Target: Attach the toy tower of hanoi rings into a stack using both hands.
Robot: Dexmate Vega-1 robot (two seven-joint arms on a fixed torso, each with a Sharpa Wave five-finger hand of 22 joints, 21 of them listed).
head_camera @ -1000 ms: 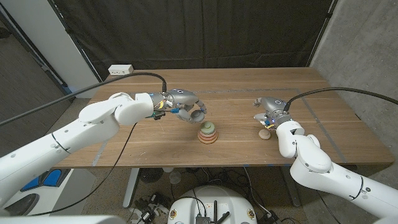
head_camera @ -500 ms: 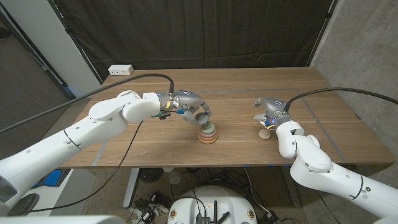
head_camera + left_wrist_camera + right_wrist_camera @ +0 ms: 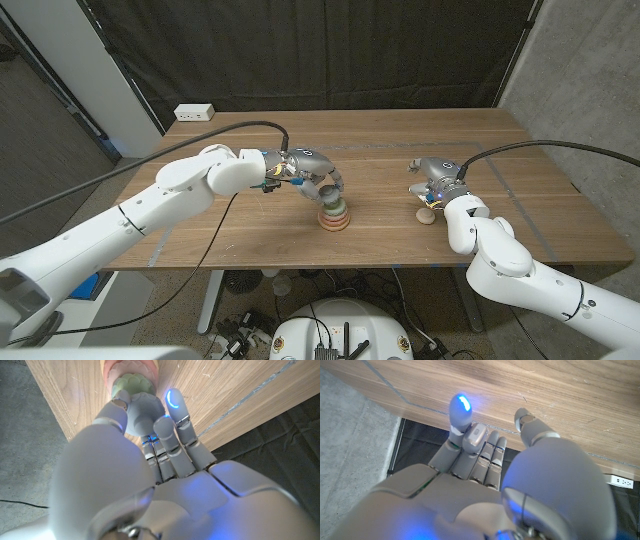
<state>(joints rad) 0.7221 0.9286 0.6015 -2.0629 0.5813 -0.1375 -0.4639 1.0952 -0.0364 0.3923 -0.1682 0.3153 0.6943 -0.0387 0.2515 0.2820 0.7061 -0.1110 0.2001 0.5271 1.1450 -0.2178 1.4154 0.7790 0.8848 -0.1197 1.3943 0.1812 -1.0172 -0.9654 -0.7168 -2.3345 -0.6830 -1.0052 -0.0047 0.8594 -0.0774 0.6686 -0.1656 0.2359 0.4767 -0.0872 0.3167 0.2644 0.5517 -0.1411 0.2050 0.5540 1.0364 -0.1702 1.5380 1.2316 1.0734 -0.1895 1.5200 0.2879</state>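
The ring stack (image 3: 335,216) stands near the table's middle, a wide pink ring at the bottom and a green ring (image 3: 131,382) on top. My left hand (image 3: 322,186) hovers right over the stack and pinches a small grey ring (image 3: 145,410) between thumb and finger, just above the green ring. My right hand (image 3: 432,178) stays at the table's right side, most fingers curled in with nothing seen in them. A small tan piece (image 3: 427,214) lies on the table just in front of that hand.
A white power strip (image 3: 194,112) lies at the table's back left corner. Black cables trail from both arms over the wooden table (image 3: 250,235). A thin line runs across the table's right part. A dark curtain hangs behind.
My left hand has moved right and down with the grey ring, from just above and slightly left of the stack to directly over it. The right hand has stayed in place.
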